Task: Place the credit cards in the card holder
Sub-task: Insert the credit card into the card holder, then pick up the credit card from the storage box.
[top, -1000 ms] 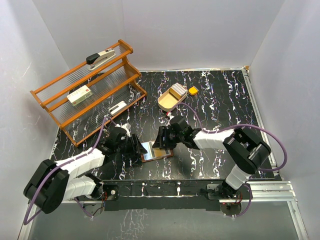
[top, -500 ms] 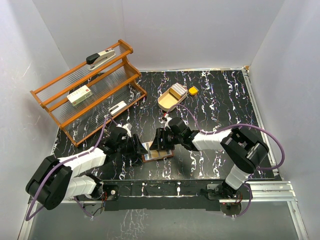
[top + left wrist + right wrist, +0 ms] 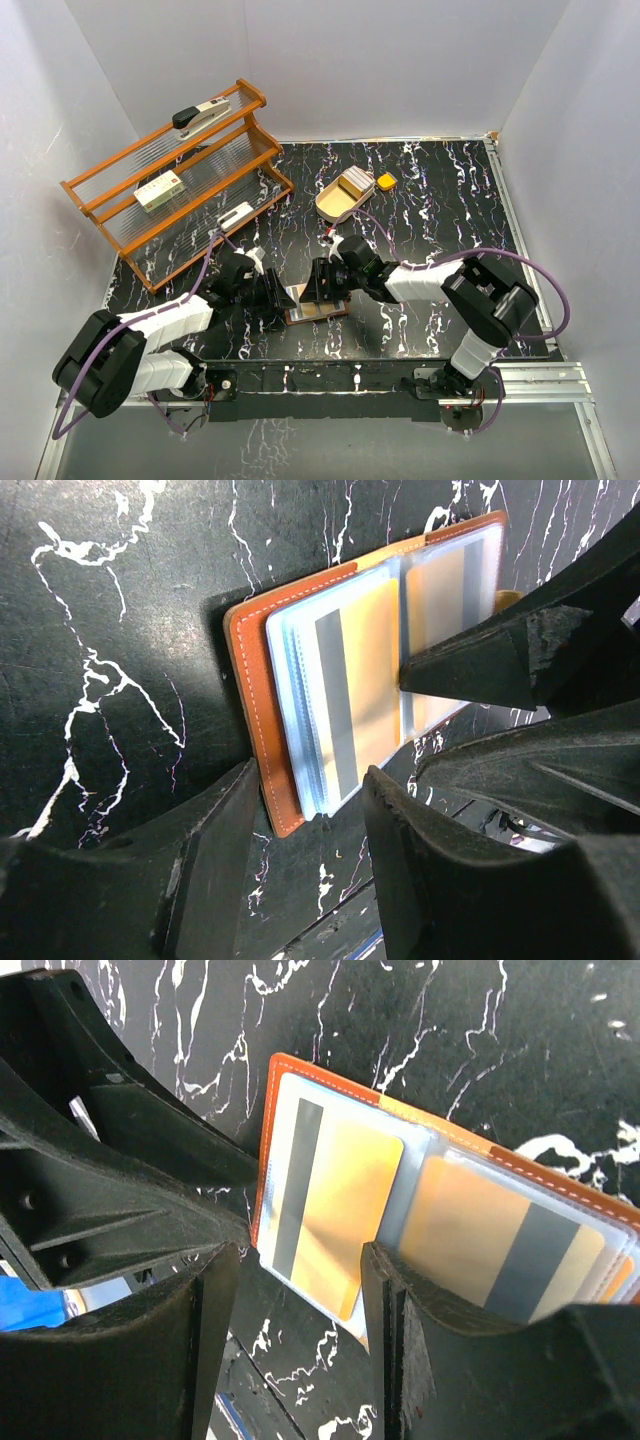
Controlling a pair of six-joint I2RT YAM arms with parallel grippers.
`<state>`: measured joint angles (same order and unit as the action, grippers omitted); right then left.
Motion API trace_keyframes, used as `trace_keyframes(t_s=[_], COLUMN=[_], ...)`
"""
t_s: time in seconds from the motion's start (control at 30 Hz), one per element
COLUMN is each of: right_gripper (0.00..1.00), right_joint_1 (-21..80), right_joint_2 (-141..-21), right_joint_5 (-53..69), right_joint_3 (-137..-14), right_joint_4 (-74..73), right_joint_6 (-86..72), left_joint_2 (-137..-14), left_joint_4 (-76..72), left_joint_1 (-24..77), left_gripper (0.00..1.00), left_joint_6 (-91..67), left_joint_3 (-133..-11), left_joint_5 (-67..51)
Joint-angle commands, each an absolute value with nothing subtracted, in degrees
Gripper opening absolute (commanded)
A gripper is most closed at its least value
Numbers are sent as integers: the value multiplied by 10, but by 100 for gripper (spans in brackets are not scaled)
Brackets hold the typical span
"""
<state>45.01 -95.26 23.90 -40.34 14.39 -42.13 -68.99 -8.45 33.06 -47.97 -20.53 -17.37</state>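
The brown leather card holder (image 3: pixel 316 309) lies open on the black marbled table between both grippers. Its clear sleeves hold a gold card with a grey stripe (image 3: pixel 335 1210) on one side and a second such card (image 3: pixel 480 1230) on the other. My right gripper (image 3: pixel 318 288) is open over the holder (image 3: pixel 266 1150), and one of its fingers (image 3: pixel 440 1340) rests at the fold between the sleeves. My left gripper (image 3: pixel 278 297) is open and empty, its jaws either side of the holder's near corner (image 3: pixel 285 815). The striped card (image 3: pixel 350 680) shows there too.
A wooden rack (image 3: pixel 175 185) stands at the back left with a stapler (image 3: pixel 200 115) and a white-and-green box (image 3: pixel 160 190). A tan oval tray (image 3: pixel 345 195) and a small yellow block (image 3: pixel 387 182) sit behind the holder. A metal rail (image 3: pixel 330 370) runs along the table's front edge.
My right gripper has moved only slightly over the open holder and now covers part of it in the top view. The left gripper has barely moved.
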Motion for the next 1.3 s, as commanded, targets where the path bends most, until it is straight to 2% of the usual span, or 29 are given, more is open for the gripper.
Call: trace_keyframes(t_s=[0.0,0.2,0.47,0.67,0.97,1.27], right_gripper=[50,51,55,57,57,59], right_joint_1=[455,454,439,411,334,313], right_joint_2=[-899,-857,-844,-885,-1001,-1157], right_joint_5=[209,119,-45,-159,-188,-250], right_joint_3=[-432,-482,-607,-707,-815,-964], right_joint_4=[86,-46,-169,-199,-141,-189], right_joint_6=[-390,-327,-205,-94,2,67], left_joint_2=[-687,-656,-595,-565,-541,-515], left_joint_4=[-81,-71,29,92,165,252], left_joint_1=[330,330,330,331,330,331], left_gripper=[45,47,57,98,99,99], left_joint_6=[-470,-473,-446,-417,-380,-305], left_joint_3=[-217,-216,-261,-310,-380,-439], left_joint_5=[-178,-178,-151,-153,-180,-175])
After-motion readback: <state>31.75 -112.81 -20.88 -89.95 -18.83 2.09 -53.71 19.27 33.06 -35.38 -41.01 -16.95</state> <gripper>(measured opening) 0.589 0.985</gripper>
